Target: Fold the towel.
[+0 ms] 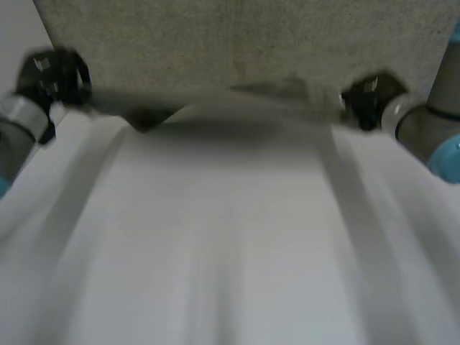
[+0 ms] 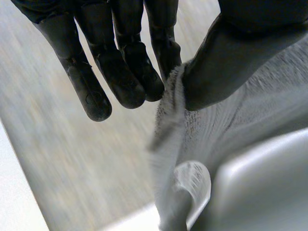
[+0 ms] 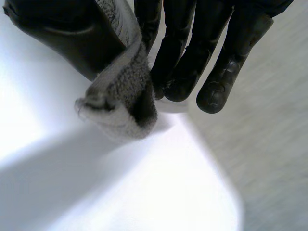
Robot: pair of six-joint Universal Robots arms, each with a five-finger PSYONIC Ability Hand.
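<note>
1. The grey towel [image 1: 244, 50] spreads across the top of the head view, held up above the white table [image 1: 230, 251], stretched between the two hands.
2. The left hand [image 1: 54, 75], at the upper left, pinches one end of it. Its wrist view shows cloth caught between the thumb [image 2: 231, 62] and straight fingers [image 2: 120, 72].
3. The right hand [image 1: 366, 100], at the upper right, holds the other end. A bunched corner [image 3: 120, 101] is squeezed between its thumb [image 3: 62, 33] and fingers [image 3: 183, 72].
4. Risk: both holds are shallow, right at the edge. A quick carry could likely pull a corner free.
5. Risk: uneven travel of the two hands would probably skew the fold or wrinkle the sagging middle.
6. A pale tab [image 2: 195, 180] sits on the towel beneath the left thumb, perhaps a sewn label. No writing on it can be read.
</note>
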